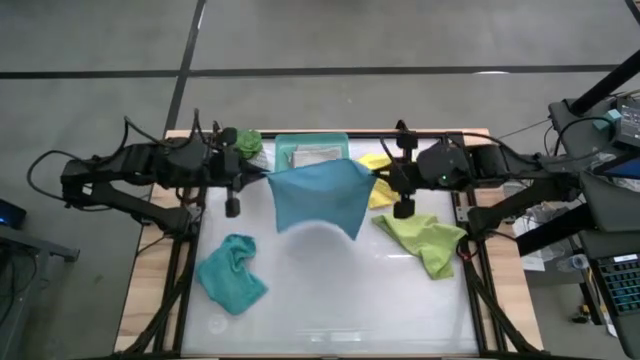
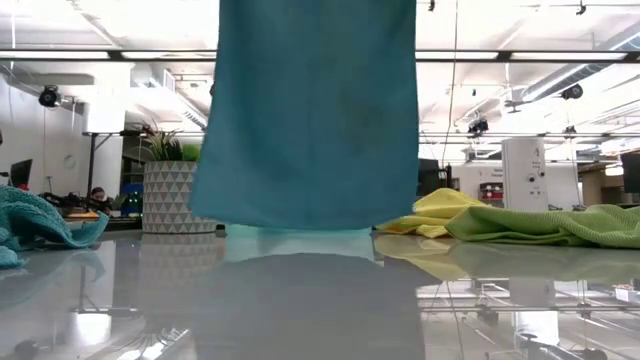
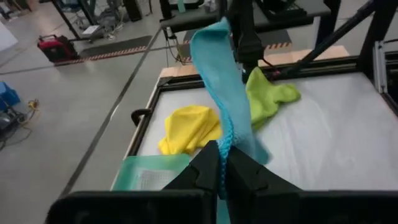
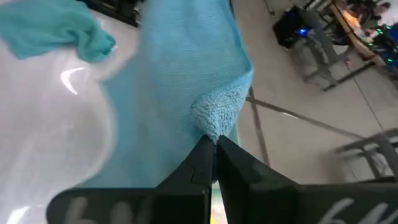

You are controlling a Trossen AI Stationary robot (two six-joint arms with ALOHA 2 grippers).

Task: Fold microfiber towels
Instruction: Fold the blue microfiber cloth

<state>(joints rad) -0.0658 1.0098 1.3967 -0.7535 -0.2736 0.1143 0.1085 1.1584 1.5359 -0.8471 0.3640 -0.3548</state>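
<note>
Blue towel [image 1: 318,197]: stretched above worktop [image 1: 330,290], hanging between both arms. Left pincer [image 3: 222,163] and right pincer [image 4: 212,151]: each clamped on an upper corner. Second teal towel [image 1: 232,272], lime towel [image 1: 428,240], yellow towel [image 1: 378,178]: lying on worktop.

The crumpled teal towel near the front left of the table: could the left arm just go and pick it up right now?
Probably not right away. The left end effector is shut on a corner of the blue towel, which it holds up together with the right end effector. The path to the crumpled teal towel looks free otherwise.
</note>
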